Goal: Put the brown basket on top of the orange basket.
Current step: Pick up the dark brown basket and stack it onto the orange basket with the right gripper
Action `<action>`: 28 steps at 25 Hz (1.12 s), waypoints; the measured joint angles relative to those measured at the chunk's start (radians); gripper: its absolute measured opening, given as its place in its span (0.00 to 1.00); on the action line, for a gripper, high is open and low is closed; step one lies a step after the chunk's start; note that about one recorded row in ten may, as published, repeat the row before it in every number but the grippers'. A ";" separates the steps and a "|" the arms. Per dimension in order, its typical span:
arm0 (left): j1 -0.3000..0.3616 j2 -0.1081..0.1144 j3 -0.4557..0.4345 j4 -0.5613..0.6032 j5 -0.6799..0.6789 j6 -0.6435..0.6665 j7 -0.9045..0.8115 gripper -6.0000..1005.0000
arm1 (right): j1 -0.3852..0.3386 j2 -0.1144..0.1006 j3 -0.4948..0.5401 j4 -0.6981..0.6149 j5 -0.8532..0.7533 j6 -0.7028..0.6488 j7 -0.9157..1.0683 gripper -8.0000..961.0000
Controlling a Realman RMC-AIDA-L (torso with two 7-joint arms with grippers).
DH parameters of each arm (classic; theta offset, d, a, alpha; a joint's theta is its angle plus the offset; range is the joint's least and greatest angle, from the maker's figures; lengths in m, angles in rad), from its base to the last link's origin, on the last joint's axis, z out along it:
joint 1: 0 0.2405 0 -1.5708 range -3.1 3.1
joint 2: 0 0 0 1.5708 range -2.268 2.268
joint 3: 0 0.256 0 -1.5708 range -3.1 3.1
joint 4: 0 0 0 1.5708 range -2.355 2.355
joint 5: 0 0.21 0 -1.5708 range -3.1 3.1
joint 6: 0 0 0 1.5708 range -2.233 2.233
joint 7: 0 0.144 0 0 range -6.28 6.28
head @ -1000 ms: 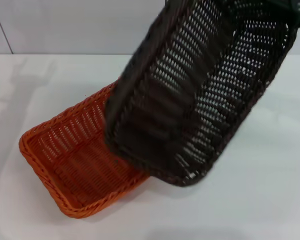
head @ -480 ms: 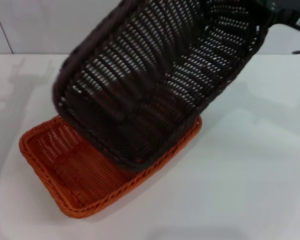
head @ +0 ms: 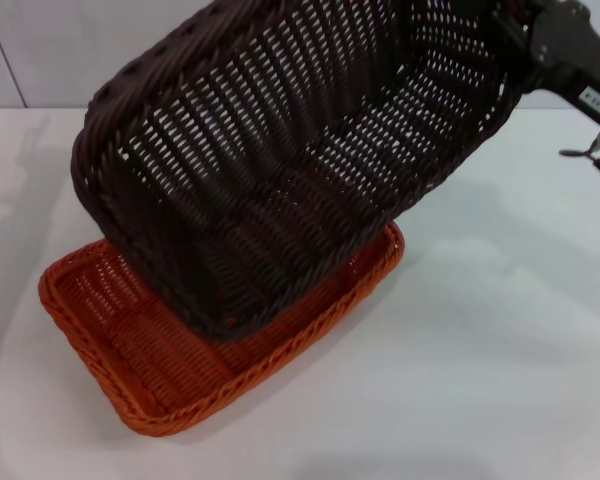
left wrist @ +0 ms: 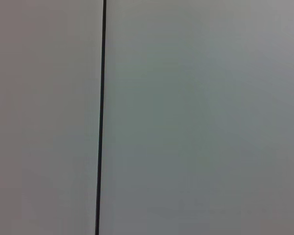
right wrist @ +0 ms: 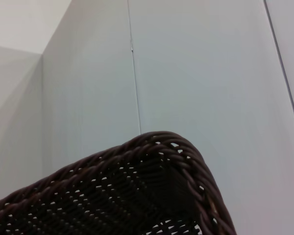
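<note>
White table point(head: 500, 380) carries the orange basket point(head: 130, 340), seemingly flat.

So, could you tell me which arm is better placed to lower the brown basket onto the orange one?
The right. Its gripper holds the tilted brown basket by its far end, above the orange basket. The left arm is not visible over the table.

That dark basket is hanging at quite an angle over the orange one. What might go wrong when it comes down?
The brown basket is tilted steeply, low end over the orange basket. Lowered like that, its low corner may catch the orange rim and push that basket along the table.

The right gripper holds it at one far end only, so it may swing or slip.

It also sits skewed against the orange one, so it may settle crooked.
</note>
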 joint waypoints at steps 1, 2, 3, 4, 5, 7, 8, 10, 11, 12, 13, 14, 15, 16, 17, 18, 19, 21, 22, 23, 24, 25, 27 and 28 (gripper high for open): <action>0.000 0.000 0.000 0.000 0.000 0.000 0.000 0.81 | -0.001 0.001 0.002 0.039 0.003 0.004 -0.024 0.16; 0.000 0.000 0.000 0.000 0.000 0.000 0.000 0.81 | -0.001 0.001 0.002 0.039 0.003 0.004 -0.024 0.16; 0.000 0.001 0.001 0.000 0.001 -0.004 0.000 0.81 | -0.001 0.001 0.002 0.056 0.007 0.006 -0.039 0.16; -0.001 0.002 0.002 0.000 0.001 -0.008 0.000 0.81 | -0.001 0.001 0.000 0.076 0.013 0.007 -0.058 0.16; -0.001 0.002 0.002 0.000 0.001 -0.008 0.000 0.81 | 0.000 0.002 -0.002 0.097 0.019 0.009 -0.079 0.16; -0.001 0.002 0.002 0.000 0.002 -0.009 0.000 0.81 | 0.004 0.002 -0.008 0.134 0.023 0.014 -0.115 0.16; -0.002 0.002 0.002 0.002 0.002 -0.017 0.000 0.81 | 0.006 0.002 -0.010 0.155 0.023 0.017 -0.132 0.16; -0.003 0.003 0.002 0.004 0.002 -0.026 0.000 0.81 | 0.010 0.003 -0.013 0.188 0.023 0.019 -0.156 0.16; -0.003 0.004 0.002 0.005 0.002 -0.033 0.001 0.81 | 0.013 0.003 -0.014 0.207 0.023 0.019 -0.168 0.16; -0.004 0.005 0.002 0.005 0.002 -0.034 0.003 0.81 | 0.014 0.004 -0.015 0.225 0.021 0.019 -0.177 0.16; -0.005 0.005 0.002 0.005 0.002 -0.037 0.007 0.81 | 0.017 0.004 -0.019 0.248 0.019 0.026 -0.188 0.16; -0.009 0.005 0.002 0.005 0.003 -0.044 0.018 0.81 | 0.017 0.004 -0.019 0.248 0.019 0.026 -0.188 0.16; -0.009 0.005 0.002 0.005 0.003 -0.044 0.018 0.81 | 0.017 0.004 -0.025 0.257 0.019 0.034 -0.190 0.16; -0.012 0.004 0.002 0.005 0.003 -0.050 0.028 0.81 | 0.017 0.006 -0.037 0.272 0.022 0.050 -0.192 0.16; -0.020 0.002 0.002 0.004 0.003 -0.064 0.050 0.81 | 0.017 0.006 -0.037 0.272 0.022 0.050 -0.192 0.16; -0.024 0.001 0.002 0.004 0.003 -0.070 0.057 0.81 | 0.016 0.006 -0.039 0.285 0.023 0.057 -0.195 0.16; -0.024 0.001 0.002 0.004 0.003 -0.070 0.057 0.81 | 0.015 0.007 -0.040 0.298 0.024 0.060 -0.200 0.16; -0.027 0.001 0.002 0.004 0.003 -0.074 0.061 0.81 | 0.012 0.007 -0.039 0.338 0.024 0.057 -0.222 0.16; -0.027 0.001 0.002 0.004 0.003 -0.074 0.061 0.81 | 0.012 0.007 -0.039 0.338 0.024 0.057 -0.222 0.16; -0.027 0.000 0.002 0.004 0.003 -0.073 0.061 0.81 | 0.010 0.008 -0.036 0.351 0.024 0.053 -0.232 0.16; -0.027 0.000 0.002 0.006 0.001 -0.071 0.060 0.81 | 0.007 0.008 -0.034 0.360 0.024 0.050 -0.239 0.16; -0.027 0.000 0.001 0.006 0.000 -0.069 0.060 0.81 | 0.004 0.008 -0.032 0.369 0.024 0.047 -0.246 0.16; -0.027 0.000 -0.001 0.008 -0.002 -0.068 0.057 0.81 | -0.002 0.009 -0.030 0.380 0.024 0.032 -0.255 0.16; -0.027 0.000 -0.002 0.008 -0.002 -0.067 0.056 0.81 | -0.004 0.009 -0.030 0.382 0.024 0.024 -0.256 0.16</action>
